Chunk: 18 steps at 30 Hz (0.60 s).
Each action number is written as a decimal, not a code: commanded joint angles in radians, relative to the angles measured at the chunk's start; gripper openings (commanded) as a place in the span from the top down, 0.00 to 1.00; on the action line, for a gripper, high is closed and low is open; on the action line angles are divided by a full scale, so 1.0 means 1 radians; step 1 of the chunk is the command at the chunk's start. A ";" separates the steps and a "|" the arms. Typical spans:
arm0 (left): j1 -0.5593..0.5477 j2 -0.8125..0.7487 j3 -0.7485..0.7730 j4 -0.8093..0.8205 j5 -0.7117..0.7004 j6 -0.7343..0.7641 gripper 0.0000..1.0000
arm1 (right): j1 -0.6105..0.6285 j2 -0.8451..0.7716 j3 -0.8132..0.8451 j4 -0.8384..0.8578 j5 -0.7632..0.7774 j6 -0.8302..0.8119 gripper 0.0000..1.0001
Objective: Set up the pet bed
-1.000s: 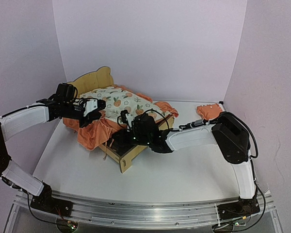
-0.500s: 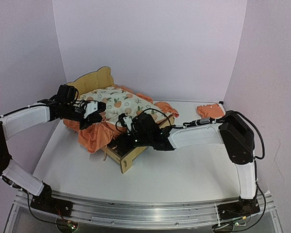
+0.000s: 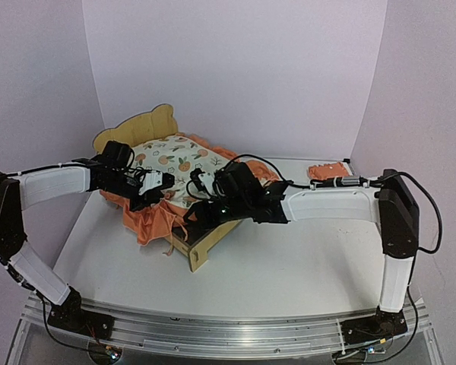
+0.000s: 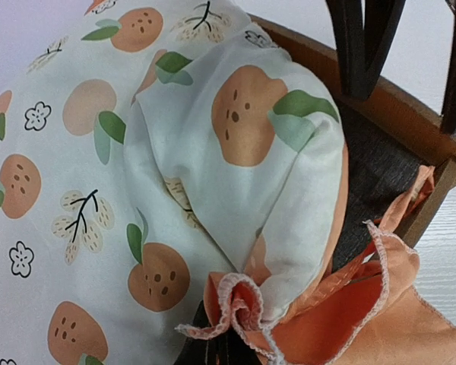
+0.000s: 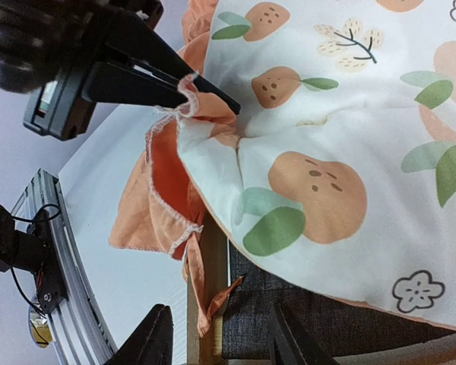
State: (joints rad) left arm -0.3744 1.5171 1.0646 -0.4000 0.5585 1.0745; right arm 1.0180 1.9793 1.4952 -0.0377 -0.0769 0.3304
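Here the pet bed (image 3: 201, 249) lies left of centre, its long axis running from the far-left headboard (image 3: 146, 123) to the near foot. The left gripper (image 3: 166, 182) pinches the ruffled corner of the mattress pad (image 3: 181, 161). The right gripper (image 5: 222, 340), jaws apart and empty, hovers over the foot and is the nearer arm. The right wrist view shows the pinch plainly; the top view hides it.

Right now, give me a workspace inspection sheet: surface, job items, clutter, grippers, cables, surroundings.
Surface: white table, no marks seen.
Job's things: wooden bed frame angled at left; printed mattress pad bunched on it, grey base partly uncovered.
Clutter: orange pillow, far right corner.
Grippers: left gripper shut on the pad's orange ruffle; right gripper open, empty, over the frame's foot end.
Cables: black cables looped on right arm.
Surroundings: plain lilac walls.
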 commanded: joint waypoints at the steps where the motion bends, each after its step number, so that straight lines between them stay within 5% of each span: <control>1: 0.002 0.026 0.044 -0.006 -0.097 0.080 1.00 | 0.007 -0.054 0.019 -0.027 0.024 0.006 0.55; 4: -0.005 0.014 0.016 -0.031 -0.116 0.163 1.00 | 0.007 -0.040 0.021 -0.028 0.009 0.032 0.56; 18: -0.009 0.016 0.050 -0.063 -0.078 0.080 1.00 | 0.007 0.126 0.142 -0.060 -0.132 0.090 0.68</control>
State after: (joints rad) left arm -0.3855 1.5368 1.0707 -0.4306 0.4799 1.1704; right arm 1.0180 2.0682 1.5845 -0.0722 -0.1840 0.4035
